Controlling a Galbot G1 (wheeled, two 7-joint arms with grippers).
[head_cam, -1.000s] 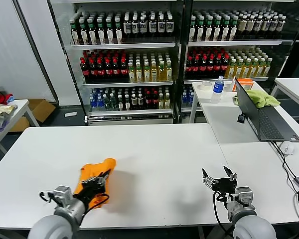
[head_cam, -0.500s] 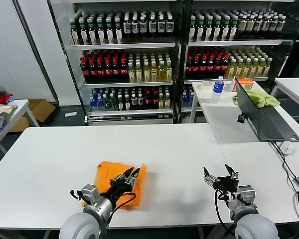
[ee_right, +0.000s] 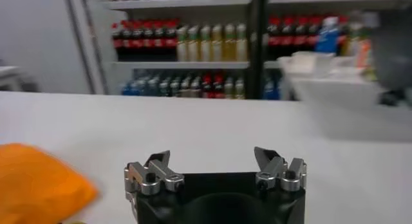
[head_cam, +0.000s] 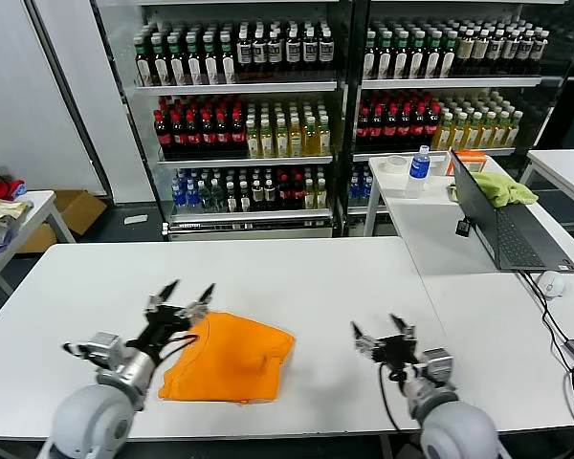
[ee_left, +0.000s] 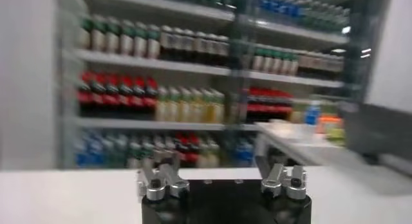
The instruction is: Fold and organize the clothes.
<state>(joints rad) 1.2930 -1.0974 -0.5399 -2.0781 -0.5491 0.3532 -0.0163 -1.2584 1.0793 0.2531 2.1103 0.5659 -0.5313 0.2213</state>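
on the white table (head_cam: 297, 277), seen from the head camera, the orange t-shirt (head_cam: 231, 359) lies folded into a rough flat bundle near the front edge, a bit left of centre. the left gripper (head_cam: 182, 295) hangs just at the shirt's left upper corner, fingers spread wide, nothing between them, tips pointing away toward the drink shelves (head_cam: 239, 115). the right gripper (head_cam: 379, 334) sits well apart to the right of the shirt, also spread and empty, low over bare tabletop. beyond, a side table carries a laptop (head_cam: 502, 225), a water bottle (head_cam: 418, 170) and a yellow-green cloth (head_cam: 502, 186).

from the left wrist camera, the left gripper (ee_left: 222, 180) shows both fingers parted, clear air between, looking across the table at the bottle shelves (ee_left: 187, 96); the shirt is out of this view.

from the right wrist camera, the right gripper (ee_right: 215, 170) is likewise splayed with nothing held, white table (ee_right: 257, 129) ahead of it, and a slice of the orange t-shirt (ee_right: 38, 186) lies off to one side on the tabletop, apart from the fingers.
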